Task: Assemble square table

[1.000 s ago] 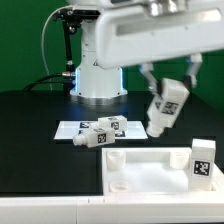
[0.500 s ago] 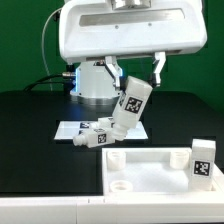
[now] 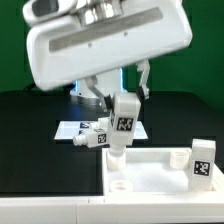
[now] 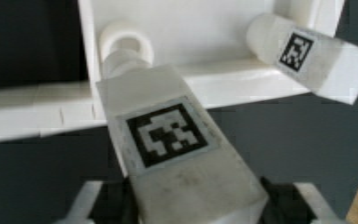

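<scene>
In the exterior view my gripper [image 3: 126, 100] is shut on a white leg [image 3: 122, 125] with a square tag. The leg hangs nearly upright, slightly tilted. Its lower end is just over the corner hole [image 3: 117, 157] at the exterior view's left of the square table's slab [image 3: 150, 172]; I cannot tell whether it touches. A second leg [image 3: 203, 160] stands on the slab's right corner. In the wrist view the held leg [image 4: 167, 140] fills the middle between my gripper's [image 4: 194, 205] two fingers. Beyond it are the slab [image 4: 34, 100], a round hole [image 4: 128, 45] and another leg [image 4: 309, 55].
The marker board [image 3: 68, 130] lies on the black table behind the slab, with a loose leg [image 3: 92, 138] lying on it. The robot's base [image 3: 85, 92] stands further back. The table's front edge runs just below the slab.
The arm has swung to the exterior view's left, carrying the leg from above the slab's right half to the left corner hole. The leg has turned more upright.
</scene>
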You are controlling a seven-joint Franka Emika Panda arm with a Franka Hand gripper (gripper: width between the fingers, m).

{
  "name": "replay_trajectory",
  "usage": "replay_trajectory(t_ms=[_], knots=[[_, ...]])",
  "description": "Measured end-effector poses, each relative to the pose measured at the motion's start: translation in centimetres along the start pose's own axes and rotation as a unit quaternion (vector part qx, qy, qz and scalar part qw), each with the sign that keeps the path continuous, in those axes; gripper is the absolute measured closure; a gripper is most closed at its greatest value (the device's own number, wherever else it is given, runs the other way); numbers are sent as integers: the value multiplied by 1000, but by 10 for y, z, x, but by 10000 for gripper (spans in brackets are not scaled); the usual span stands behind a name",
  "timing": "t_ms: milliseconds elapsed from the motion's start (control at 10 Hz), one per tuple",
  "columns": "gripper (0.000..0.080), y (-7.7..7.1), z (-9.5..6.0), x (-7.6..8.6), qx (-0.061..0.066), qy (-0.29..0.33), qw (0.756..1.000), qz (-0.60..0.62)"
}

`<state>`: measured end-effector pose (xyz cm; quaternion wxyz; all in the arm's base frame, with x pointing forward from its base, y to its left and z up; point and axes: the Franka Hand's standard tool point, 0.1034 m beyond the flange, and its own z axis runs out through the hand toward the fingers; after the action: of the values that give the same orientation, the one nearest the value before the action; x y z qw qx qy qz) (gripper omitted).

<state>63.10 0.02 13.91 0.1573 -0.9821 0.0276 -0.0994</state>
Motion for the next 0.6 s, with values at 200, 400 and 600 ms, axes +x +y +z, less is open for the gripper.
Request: replay_trajectory(t_ms=[200,400,600], knots=[[478,-6,2,0,-1,3,1000,8],[478,-4,2,-1,-2,3,1000,11],[478,8,8,-5,12,-5,1000,12]])
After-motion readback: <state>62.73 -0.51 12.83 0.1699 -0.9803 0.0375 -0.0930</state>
